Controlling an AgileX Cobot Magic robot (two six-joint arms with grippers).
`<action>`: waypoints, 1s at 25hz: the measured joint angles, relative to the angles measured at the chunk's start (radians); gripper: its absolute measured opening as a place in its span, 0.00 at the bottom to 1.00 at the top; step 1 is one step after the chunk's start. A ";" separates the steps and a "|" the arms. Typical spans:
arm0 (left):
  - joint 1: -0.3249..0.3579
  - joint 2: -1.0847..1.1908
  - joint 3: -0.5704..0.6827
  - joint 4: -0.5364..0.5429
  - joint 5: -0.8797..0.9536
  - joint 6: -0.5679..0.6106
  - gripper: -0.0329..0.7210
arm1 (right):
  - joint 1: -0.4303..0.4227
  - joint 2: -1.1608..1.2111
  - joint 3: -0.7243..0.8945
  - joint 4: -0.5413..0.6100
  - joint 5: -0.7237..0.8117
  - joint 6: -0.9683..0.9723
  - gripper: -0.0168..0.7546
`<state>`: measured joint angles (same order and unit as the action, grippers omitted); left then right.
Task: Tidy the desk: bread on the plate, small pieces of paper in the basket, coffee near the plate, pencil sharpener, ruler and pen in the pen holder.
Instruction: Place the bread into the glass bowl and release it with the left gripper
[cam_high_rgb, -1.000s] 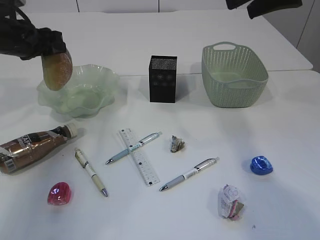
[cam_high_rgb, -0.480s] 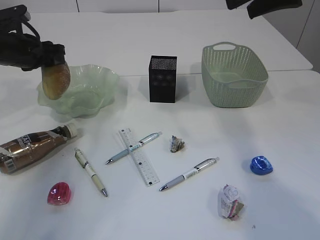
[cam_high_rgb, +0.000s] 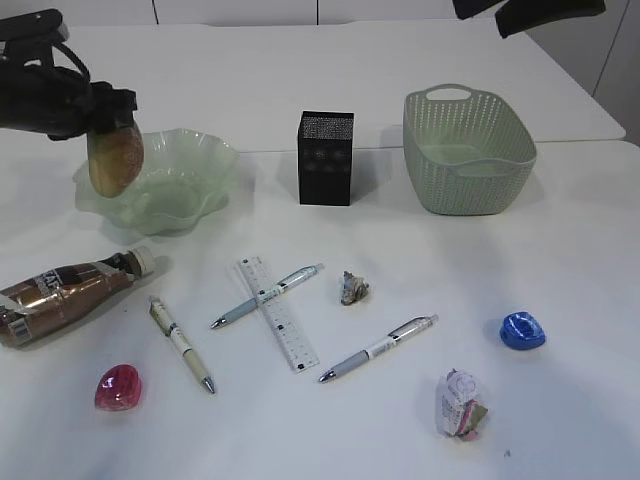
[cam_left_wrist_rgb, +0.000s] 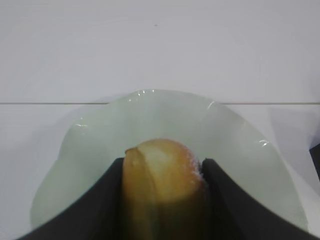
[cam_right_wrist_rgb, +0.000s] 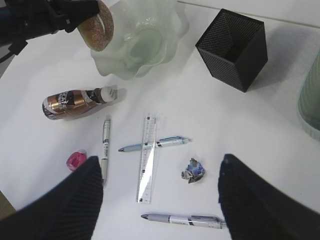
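Golden-brown oval bread roll (cam_high_rgb: 115, 158) hangs at upper left of the exterior frame, clamped between the black jaws of the left gripper (cam_high_rgb: 108, 115), held clear of the white desk (cam_high_rgb: 560, 260). It sits over the left rim of the pale green ruffled glass plate (cam_high_rgb: 185, 185); not resting in it. Left wrist view: roll (cam_left_wrist_rgb: 162, 187) wedged between both fingers (cam_left_wrist_rgb: 97, 205), plate (cam_left_wrist_rgb: 240, 150) directly behind.

Centre back: square black mesh pen holder (cam_high_rgb: 326, 158), upright. Right of it, sage-green woven-look basket (cam_high_rgb: 468, 150).

Lower left: brown coffee bottle with white cap (cam_high_rgb: 65, 295), lying on its side below the plate.

Middle foreground: clear flat ruler (cam_high_rgb: 277, 326) with a grey pen (cam_high_rgb: 267, 295) lying across it; a cream pen (cam_high_rgb: 182, 343) to its left, another grey pen (cam_high_rgb: 378, 348) to its right. Small crumpled paper scrap (cam_high_rgb: 354, 288) between the two grey pens. Larger crumpled paper wad (cam_high_rgb: 460, 403) at lower right. Red faceted pencil sharpener (cam_high_rgb: 118, 387) lower left, blue one (cam_high_rgb: 522, 329) at right.

Right gripper (cam_right_wrist_rgb: 160, 197): jaws spread wide in its wrist view, nothing between them, high above the pens.
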<state>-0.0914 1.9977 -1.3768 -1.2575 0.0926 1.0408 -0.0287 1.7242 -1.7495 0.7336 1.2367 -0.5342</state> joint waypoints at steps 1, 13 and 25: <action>-0.003 0.008 0.000 0.000 -0.002 0.000 0.45 | -0.001 0.000 0.000 0.000 0.002 0.000 0.75; -0.026 0.035 0.000 -0.016 -0.030 0.000 0.59 | -0.002 0.000 0.000 0.000 0.004 0.000 0.75; -0.026 0.046 0.000 -0.090 -0.032 0.000 0.75 | -0.002 0.000 0.000 0.000 0.004 0.000 0.75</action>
<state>-0.1173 2.0437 -1.3768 -1.3472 0.0603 1.0413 -0.0310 1.7242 -1.7495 0.7336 1.2402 -0.5342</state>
